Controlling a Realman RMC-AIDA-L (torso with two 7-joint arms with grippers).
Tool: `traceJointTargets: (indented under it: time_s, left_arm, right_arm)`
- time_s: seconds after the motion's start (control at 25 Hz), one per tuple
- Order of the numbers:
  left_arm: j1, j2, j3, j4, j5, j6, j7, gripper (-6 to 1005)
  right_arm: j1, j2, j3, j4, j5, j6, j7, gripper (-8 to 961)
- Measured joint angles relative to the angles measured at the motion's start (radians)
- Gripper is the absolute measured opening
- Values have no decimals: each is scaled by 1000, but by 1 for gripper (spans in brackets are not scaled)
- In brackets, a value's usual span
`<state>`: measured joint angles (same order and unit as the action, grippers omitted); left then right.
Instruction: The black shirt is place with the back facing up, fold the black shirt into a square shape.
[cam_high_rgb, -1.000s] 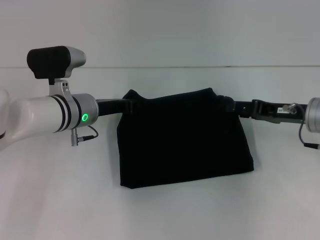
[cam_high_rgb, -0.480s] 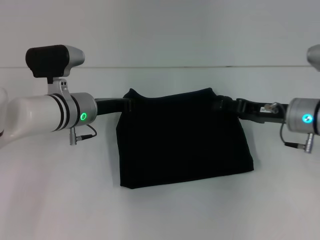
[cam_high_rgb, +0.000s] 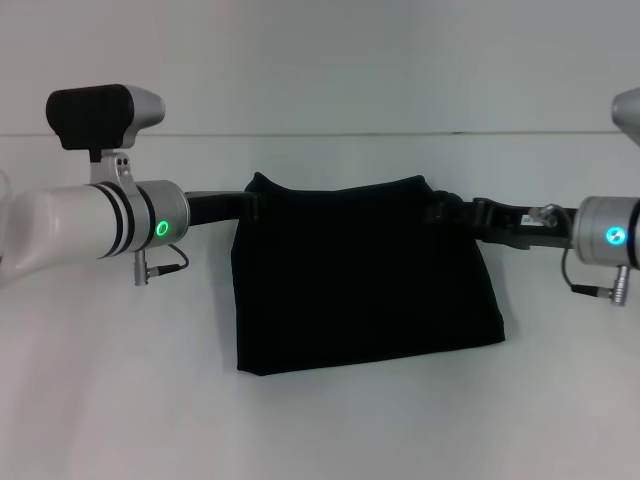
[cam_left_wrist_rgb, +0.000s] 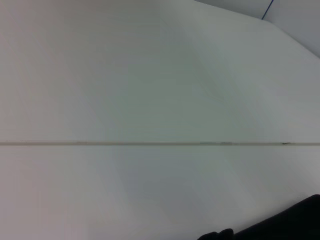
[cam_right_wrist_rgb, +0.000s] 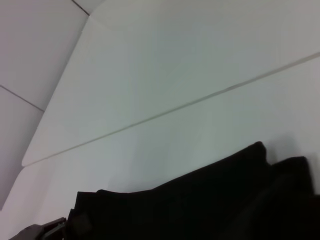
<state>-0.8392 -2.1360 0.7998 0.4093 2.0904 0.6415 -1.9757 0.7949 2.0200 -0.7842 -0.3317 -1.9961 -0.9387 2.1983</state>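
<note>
The black shirt (cam_high_rgb: 365, 280) is folded into a wide rectangle at the middle of the white table (cam_high_rgb: 320, 430). Its lower edge rests on the table nearer me. My left gripper (cam_high_rgb: 256, 206) is shut on the far left corner, which is pinched up into a small peak. My right gripper (cam_high_rgb: 443, 210) is part open at the far right corner. The right wrist view shows the shirt's (cam_right_wrist_rgb: 200, 210) bunched far edge, and the left wrist view catches only a sliver of the shirt (cam_left_wrist_rgb: 295, 225).
A thin seam (cam_high_rgb: 400, 133) runs across the white surface behind the shirt. Bare white table lies on both sides of the shirt and in front of it. My two forearms reach in from the left and right edges.
My right arm has come inward, so its wrist with the lit ring now shows at the right edge. The left arm rose slightly. The shirt has hardly shifted.
</note>
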Motion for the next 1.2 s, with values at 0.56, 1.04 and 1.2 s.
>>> traceJointTargets:
  time_s: [0.56, 1.04, 1.2]
  left_arm:
    - [-1, -1, -1, -1, 2, 1, 0, 55]
    - [7, -1, -1, -1, 2, 9, 1, 53]
    - [11, -1, -1, -1, 2, 9, 3, 53]
  right_arm:
    - [-1, -4, -19, 10, -3, -47, 18, 670]
    - [28, 61, -9, 0, 6, 86, -26, 671]
    - [41, 70, -6, 5, 33, 138, -62, 671]
